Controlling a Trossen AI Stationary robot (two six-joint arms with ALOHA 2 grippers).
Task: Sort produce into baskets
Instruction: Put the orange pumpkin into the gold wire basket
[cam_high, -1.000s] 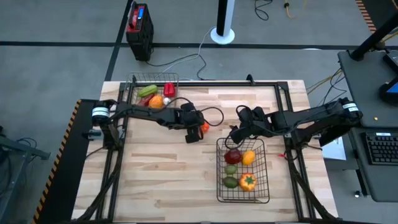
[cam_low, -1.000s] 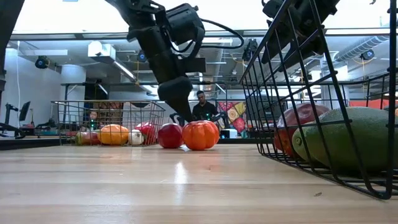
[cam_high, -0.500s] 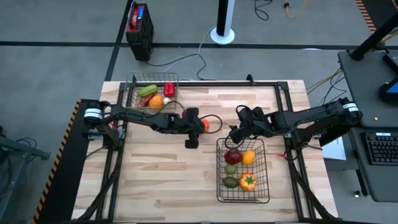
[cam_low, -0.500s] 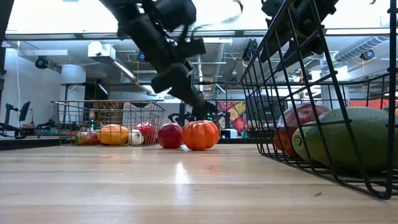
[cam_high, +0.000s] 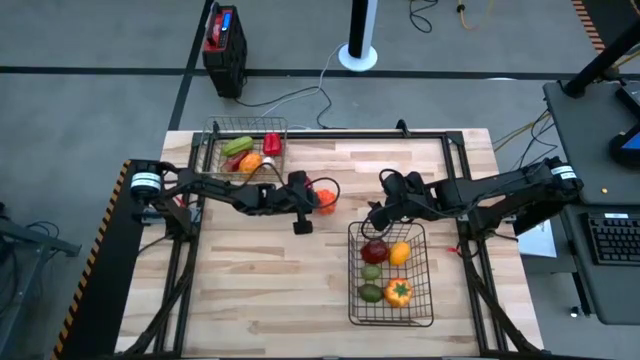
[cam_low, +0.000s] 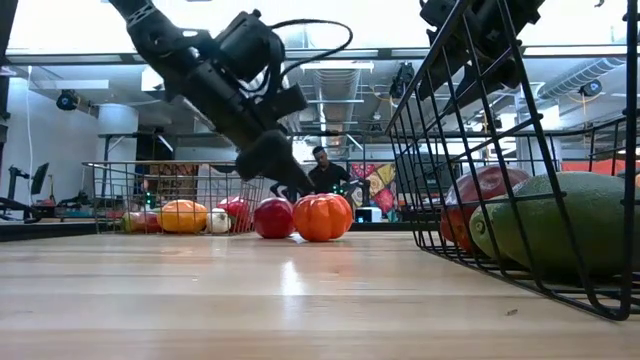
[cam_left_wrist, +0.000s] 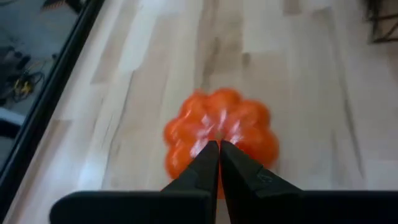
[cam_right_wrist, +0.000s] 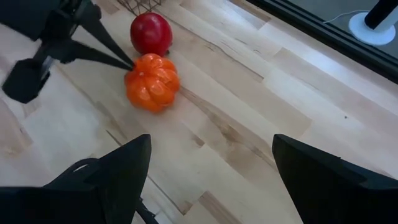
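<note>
Left gripper (cam_left_wrist: 219, 148) is closed with nothing held, tips at the top of the orange pumpkin (cam_left_wrist: 219, 134), on the table beside a red fruit (cam_right_wrist: 151, 33). Both remain unsorted; small basket (cam_high: 212, 135) and large basket (cam_high: 415, 308) hold the rest. Left arm slants low from its side. Right gripper (cam_right_wrist: 208, 158) waits open above the large basket's far end

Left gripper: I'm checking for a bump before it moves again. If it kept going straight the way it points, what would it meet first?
The left gripper, jaws shut, points at the orange pumpkin on the table and appears right at its top, so probably that first. The red apple lies just beyond.
</note>
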